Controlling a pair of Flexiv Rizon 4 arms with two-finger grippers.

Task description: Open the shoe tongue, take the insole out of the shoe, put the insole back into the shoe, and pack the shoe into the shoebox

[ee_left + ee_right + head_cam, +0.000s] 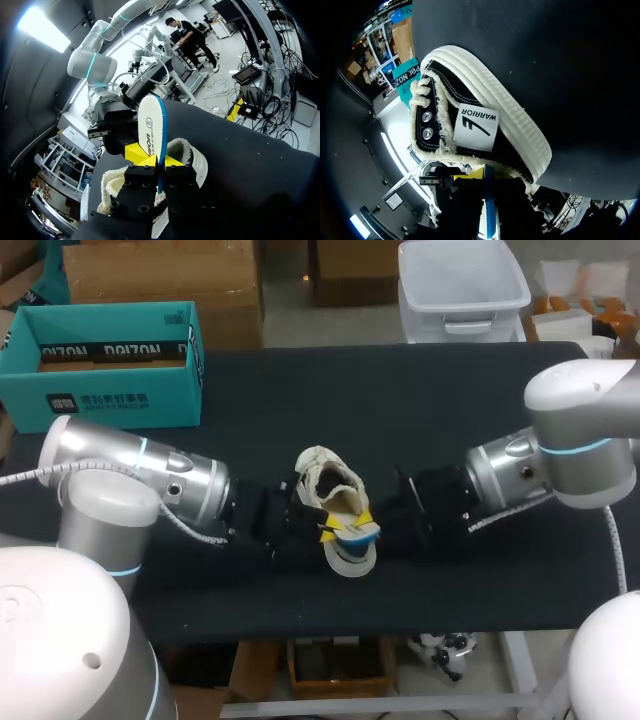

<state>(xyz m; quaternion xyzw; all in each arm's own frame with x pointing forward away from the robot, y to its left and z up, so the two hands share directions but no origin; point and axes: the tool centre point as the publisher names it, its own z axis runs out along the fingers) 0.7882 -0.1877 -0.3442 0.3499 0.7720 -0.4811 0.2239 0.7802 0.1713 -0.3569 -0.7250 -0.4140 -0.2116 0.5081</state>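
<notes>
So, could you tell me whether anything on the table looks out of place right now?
Only the insole: it stands on edge over the shoe instead of lying flat inside it, pinched in both tools. The shoe itself sits on its sole, and nothing looks spilled or damaged.

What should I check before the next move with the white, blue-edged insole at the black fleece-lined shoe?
1. Left gripper shut on the white, blue-edged foam insole: ok.
2. Insole out of the black fleece-lined shoe: ok, it stands on edge above the opening.
3. Shoe resting on its white rubber sole, opening facing up: ok.
4. Right gripper free of the insole: no, it is shut on it too.
5. Teal cardboard shoebox open, at the far left of the black table: ok.
</notes>
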